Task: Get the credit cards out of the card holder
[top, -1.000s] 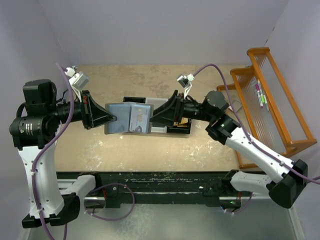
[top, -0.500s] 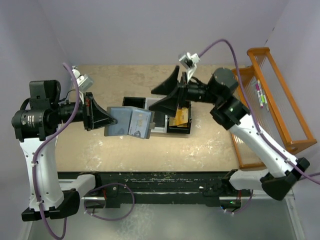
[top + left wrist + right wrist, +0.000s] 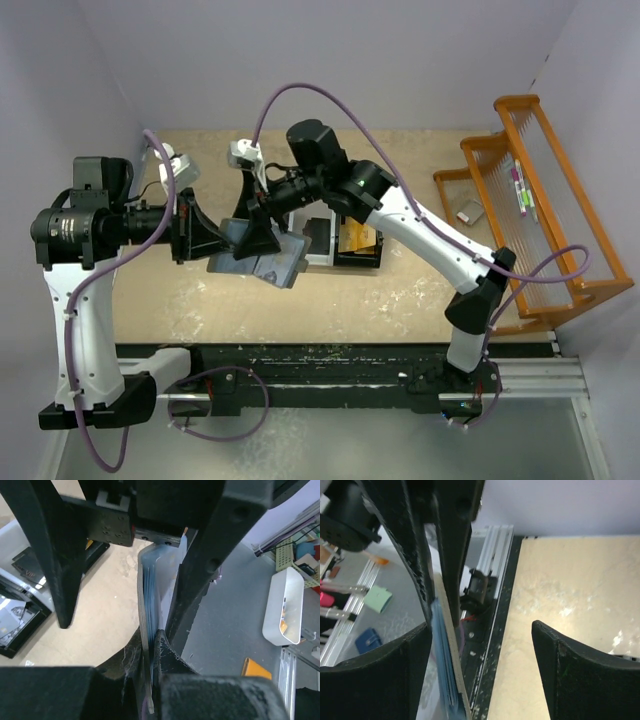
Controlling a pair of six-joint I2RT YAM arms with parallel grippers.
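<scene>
So the left hand [image 3: 226, 240] is clamped tight on the left edge of the holder [image 3: 278, 262]. The holder hangs tilted just left of the tray [image 3: 362, 265], and from above it overlaps the tray's left end. The right hand [image 3: 481, 627] is spread wide with nothing in it, hovering over the holder's open face.

From the left wrist you get the holder edge-on with thin cards [image 3: 149, 595] tucked inside. I can't really tell how many, they blur together. One gold card [image 3: 360, 237] lies in the tray.

My take: the cards are light, stiff and slick, and the holder looks floppy, so it'll flex if tugged. I'd pinch a card by its exposed edge, fingers on the flat faces. Then slide it straight along the pocket while the left clamp braces everything.
</scene>
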